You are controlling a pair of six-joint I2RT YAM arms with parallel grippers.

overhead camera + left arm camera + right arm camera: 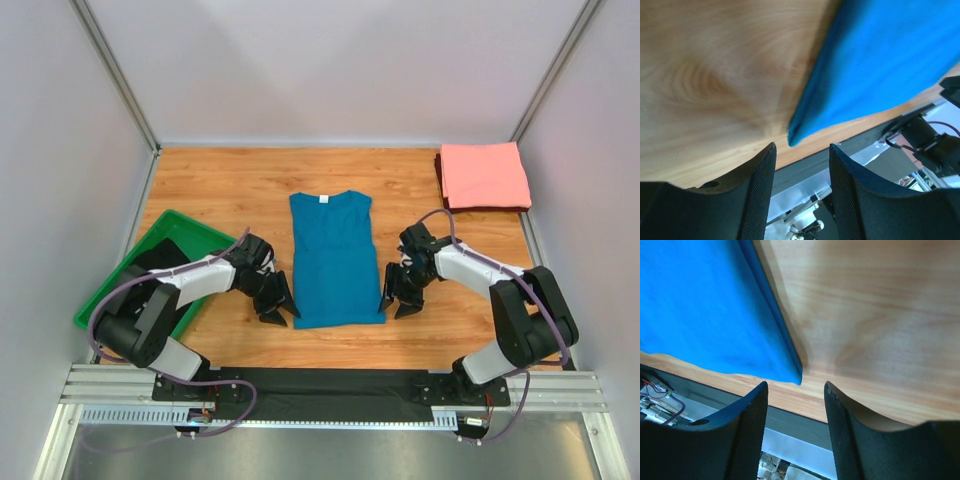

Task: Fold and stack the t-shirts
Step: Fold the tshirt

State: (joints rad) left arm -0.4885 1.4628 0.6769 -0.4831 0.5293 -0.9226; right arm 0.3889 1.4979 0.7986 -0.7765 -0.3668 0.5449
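From the top view, at least three t-shirts lie on the wooden worktop (220, 190). The teal-blue t-shirt (335, 260) is in the middle, nearer to the near edge. Its long axis runs from the near edge to the far edge, with the collar and a small white label pointing to the far edge and the hem to the near edge. Its sides are straight and narrow. The salmon-pink t-shirt (485, 175) is a flat folded rectangle on top of a dark red one in the far right corner, well apart from the teal one. One green tray (100, 300) sits at the left edge; the left arm hides part of it, and something dark inside is hard to make out. The left gripper (280, 312) is just beside the near left corner of the teal shirt, and the right gripper (398, 303) just beside its near right corner.

In the left wrist view, the left gripper (801, 150) has its jaws spread, with nothing between them. The near left corner of the teal-blue t-shirt (880, 65) lies just beyond the tips, and the picture cuts off the rest of the shirt.

In the right wrist view, the right gripper (795, 387) also has its jaws spread around nothing. The near right corner of the teal-blue t-shirt (705, 305) lies just beyond the tips, flat on the worktop (880, 315), and only this part is in the picture
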